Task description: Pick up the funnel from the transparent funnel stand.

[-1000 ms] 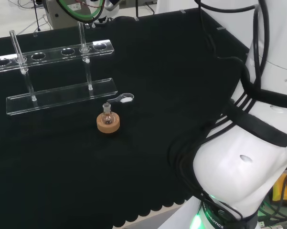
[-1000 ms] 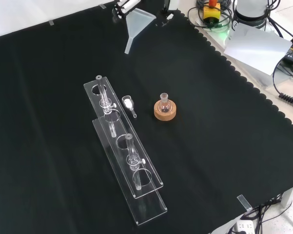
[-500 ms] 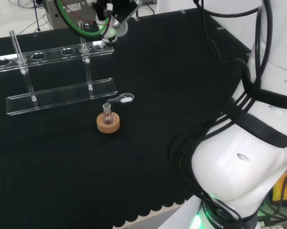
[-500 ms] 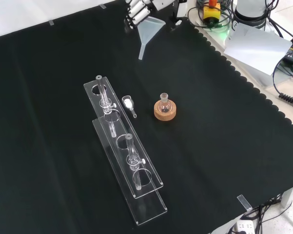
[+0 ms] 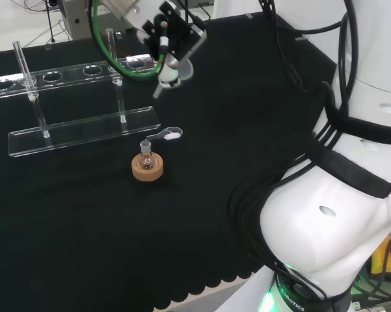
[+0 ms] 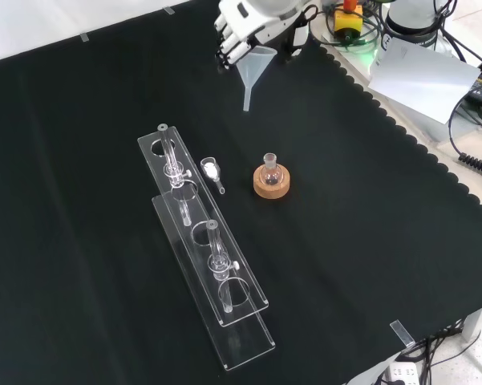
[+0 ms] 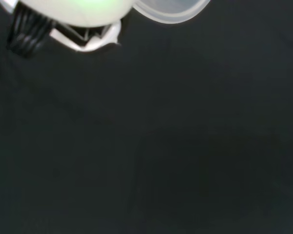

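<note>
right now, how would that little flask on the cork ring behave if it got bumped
The flask has a round body, so it would probably roll without its cork ring. It looks like thin clear glass, likely light and fragile. The ring sits loose on cloth and may slide.

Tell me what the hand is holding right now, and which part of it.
The hand holds the clear funnel by its wide cone at the top; the stem hangs free, pointing down above the cloth.

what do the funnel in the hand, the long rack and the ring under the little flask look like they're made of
Translucent white funnel: probably plastic, since it looks milky and matte.
Long clear rack: likely acrylic; the cloth shows through it and its edges are bright.
Tan ring stand: seemingly cork, with a dull, pale brown surface.
</note>
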Robot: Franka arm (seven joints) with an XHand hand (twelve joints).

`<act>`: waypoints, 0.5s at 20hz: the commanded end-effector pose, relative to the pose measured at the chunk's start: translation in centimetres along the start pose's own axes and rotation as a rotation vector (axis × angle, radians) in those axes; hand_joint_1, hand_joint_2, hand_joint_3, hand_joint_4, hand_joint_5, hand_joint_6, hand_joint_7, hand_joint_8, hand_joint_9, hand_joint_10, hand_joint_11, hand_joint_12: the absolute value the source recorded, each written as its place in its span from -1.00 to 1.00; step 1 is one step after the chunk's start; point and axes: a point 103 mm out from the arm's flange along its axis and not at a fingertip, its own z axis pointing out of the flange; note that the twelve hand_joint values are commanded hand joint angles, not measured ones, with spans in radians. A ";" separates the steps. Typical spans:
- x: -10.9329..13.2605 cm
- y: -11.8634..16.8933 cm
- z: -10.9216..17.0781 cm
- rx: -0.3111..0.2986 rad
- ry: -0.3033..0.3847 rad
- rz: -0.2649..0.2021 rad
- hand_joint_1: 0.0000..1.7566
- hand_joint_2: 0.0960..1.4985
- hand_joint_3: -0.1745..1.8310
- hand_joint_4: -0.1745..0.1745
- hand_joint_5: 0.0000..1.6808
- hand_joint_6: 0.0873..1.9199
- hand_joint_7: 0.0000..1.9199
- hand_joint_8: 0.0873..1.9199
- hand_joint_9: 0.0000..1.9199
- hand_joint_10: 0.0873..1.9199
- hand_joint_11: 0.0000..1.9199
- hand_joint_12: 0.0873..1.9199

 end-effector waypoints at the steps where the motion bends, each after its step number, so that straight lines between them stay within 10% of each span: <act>1: 0.2 0.5 1.6 0.034 -0.015 0.009 0.32 -0.36 0.37 -0.18 -0.43 -0.71 -0.45 -0.43 -0.10 -0.64 -0.33 0.25; 10: 0.8 0.6 1.6 0.045 -0.029 0.008 0.32 -0.36 0.37 -0.17 -0.43 -0.69 -0.44 -0.45 -0.10 -0.65 -0.33 0.25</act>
